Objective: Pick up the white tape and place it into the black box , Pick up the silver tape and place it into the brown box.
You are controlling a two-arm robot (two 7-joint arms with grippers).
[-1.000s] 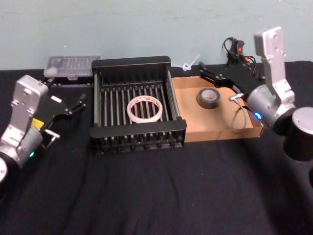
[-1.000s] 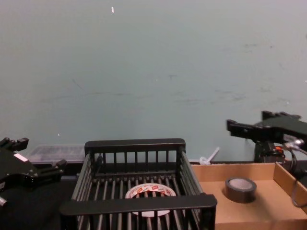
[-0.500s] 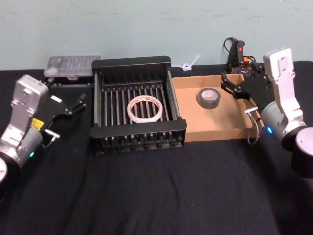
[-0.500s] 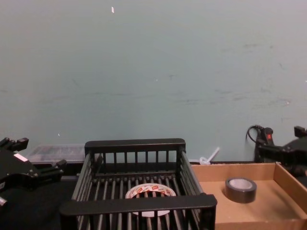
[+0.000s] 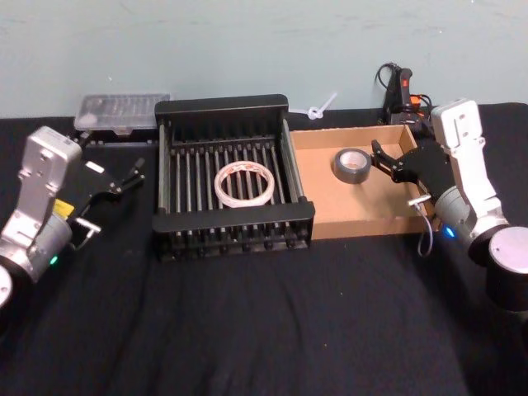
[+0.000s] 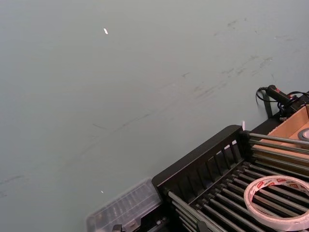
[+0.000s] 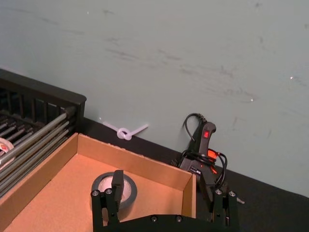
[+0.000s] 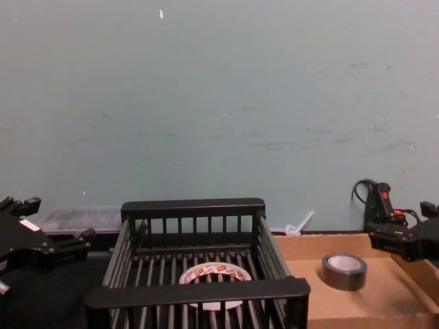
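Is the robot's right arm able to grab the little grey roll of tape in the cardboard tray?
Probably yes. The right gripper is open beside the grey roll of tape, which lies alone in the cardboard tray.

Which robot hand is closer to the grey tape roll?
The right. The right gripper sits just beside the silver tape in the brown box; the left gripper is away past the black box.

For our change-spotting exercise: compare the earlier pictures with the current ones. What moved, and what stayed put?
The right gripper came down and moved to the right, jaws open and empty. The silver tape, the white tape in the black box and the left gripper stayed put.
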